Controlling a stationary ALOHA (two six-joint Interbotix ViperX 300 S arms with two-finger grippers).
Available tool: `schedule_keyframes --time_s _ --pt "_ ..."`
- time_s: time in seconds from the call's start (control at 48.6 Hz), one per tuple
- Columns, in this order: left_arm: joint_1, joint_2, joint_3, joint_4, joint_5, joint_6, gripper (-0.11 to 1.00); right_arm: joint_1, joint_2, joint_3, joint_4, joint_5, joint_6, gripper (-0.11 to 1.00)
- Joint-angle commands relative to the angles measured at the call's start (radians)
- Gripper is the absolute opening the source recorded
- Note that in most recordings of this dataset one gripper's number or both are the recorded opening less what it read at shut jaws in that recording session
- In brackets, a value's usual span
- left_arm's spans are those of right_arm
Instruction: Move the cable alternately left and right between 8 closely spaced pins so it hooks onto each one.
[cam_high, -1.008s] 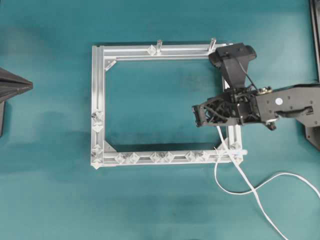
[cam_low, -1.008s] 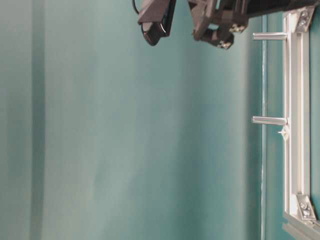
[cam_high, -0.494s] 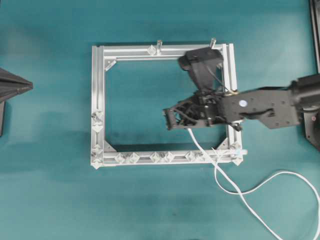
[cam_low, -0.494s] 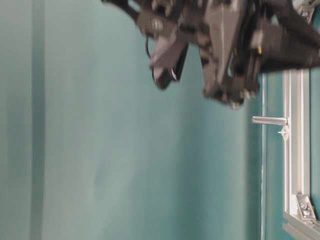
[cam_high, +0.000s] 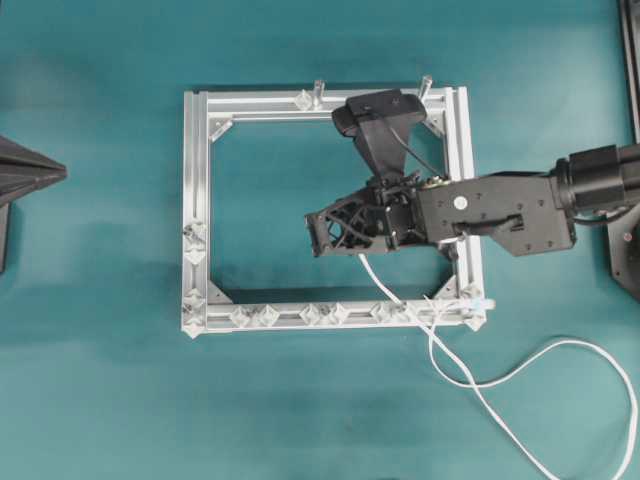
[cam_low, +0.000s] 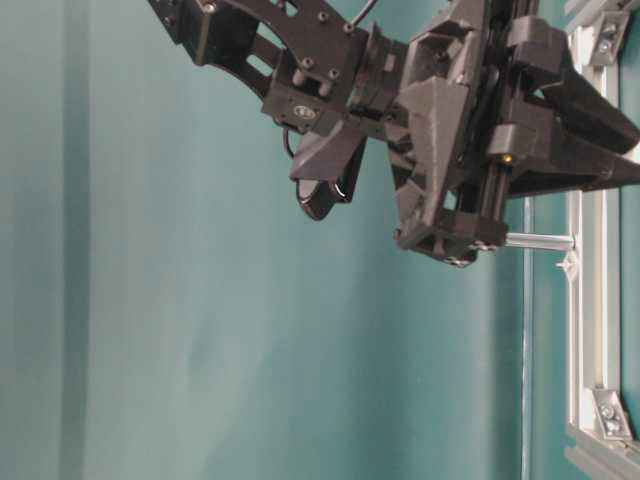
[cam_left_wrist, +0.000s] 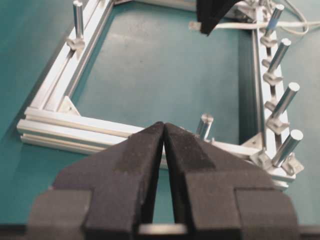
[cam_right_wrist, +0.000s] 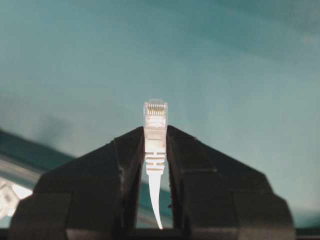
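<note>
My right gripper (cam_high: 313, 222) hangs inside the silver frame (cam_high: 196, 170), shut on the white plug (cam_right_wrist: 155, 115) of the cable; the plug's tip sticks out past the fingertips (cam_right_wrist: 131, 142). From there the cable (cam_high: 385, 287) slants down to the right and crosses the bottom rail near its right corner. Past the rail it loops loosely over the table. The pins (cam_high: 337, 313) stand in a row along that bottom rail and show as silver little posts (cam_left_wrist: 285, 99) in the left wrist view. My left gripper (cam_left_wrist: 163, 125) is shut and empty, short of the frame's left rail.
Two taller metal posts (cam_high: 318, 90) stand on the frame's top rail; one post (cam_low: 540, 241) shows beside the right arm in the table-level view. More pegs sit on the left rail (cam_high: 193, 245). The left arm (cam_high: 25, 170) rests at the left edge.
My right gripper has swung left, from over the frame's right rail into the frame's interior, pulling the cable with it. The left gripper has not moved.
</note>
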Motion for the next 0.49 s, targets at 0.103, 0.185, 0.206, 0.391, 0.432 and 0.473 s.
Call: schedule_keyframes --time_s 0.103,0.185,0.206,0.391,0.432,0.473 --pt "0.000 0.012 -0.006 0.003 -0.015 -0.003 0.12 0.055 -0.020 -0.025 0.018 0.000 0.044 0.15" --pt "0.000 0.011 -0.008 0.003 -0.015 -0.003 0.12 0.081 -0.021 -0.028 0.021 0.000 0.075 0.16" --pt "0.000 0.011 -0.008 0.003 -0.015 -0.003 0.12 0.086 -0.021 -0.028 0.020 0.000 0.083 0.16" --pt "0.000 0.011 -0.008 0.003 -0.015 -0.003 0.12 0.129 -0.021 -0.037 0.020 0.000 0.147 0.15" --pt "0.000 0.011 -0.008 0.003 -0.015 -0.003 0.12 0.137 -0.020 -0.040 0.021 0.002 0.156 0.16" --pt "0.000 0.011 -0.008 0.003 -0.015 -0.003 0.12 0.146 -0.021 -0.041 0.021 0.005 0.166 0.16"
